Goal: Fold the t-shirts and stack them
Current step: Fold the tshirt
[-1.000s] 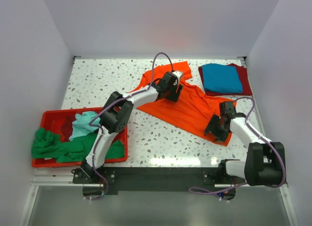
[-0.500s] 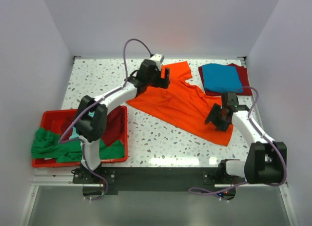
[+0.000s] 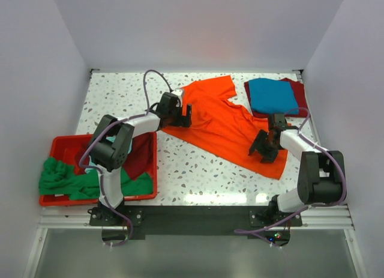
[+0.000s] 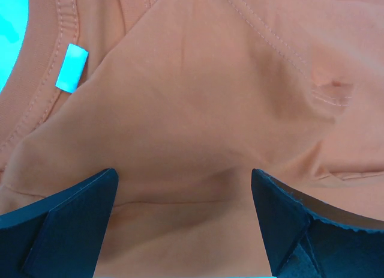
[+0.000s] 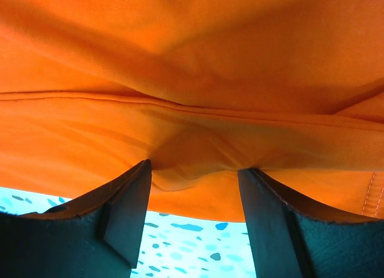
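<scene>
The bright orange t-shirt [image 3: 225, 128] lies spread on the speckled table, slanting from the back middle to the front right. My left gripper [image 3: 179, 114] is open, with its fingers down on the shirt's left edge; in the left wrist view [image 4: 183, 177] orange cloth and a white neck label [image 4: 71, 68] fill the picture. My right gripper [image 3: 263, 151] is open over the shirt's front right part; in the right wrist view [image 5: 195, 168] its fingers straddle the hem [image 5: 192, 113] at the cloth's edge. A folded blue shirt [image 3: 272, 95] lies on a dark red shirt [image 3: 303, 104] at the back right.
A red plastic bin [image 3: 60, 145] stands at the front left, holding a green shirt [image 3: 66, 179], a light teal one [image 3: 95, 164] and a dark red one [image 3: 141, 155]. White walls close in the table on three sides.
My left gripper moved left off the collar area, then down to the shirt's left edge. The shirt now lies flatter and wider. My right gripper shifted slightly back and left on the cloth.
</scene>
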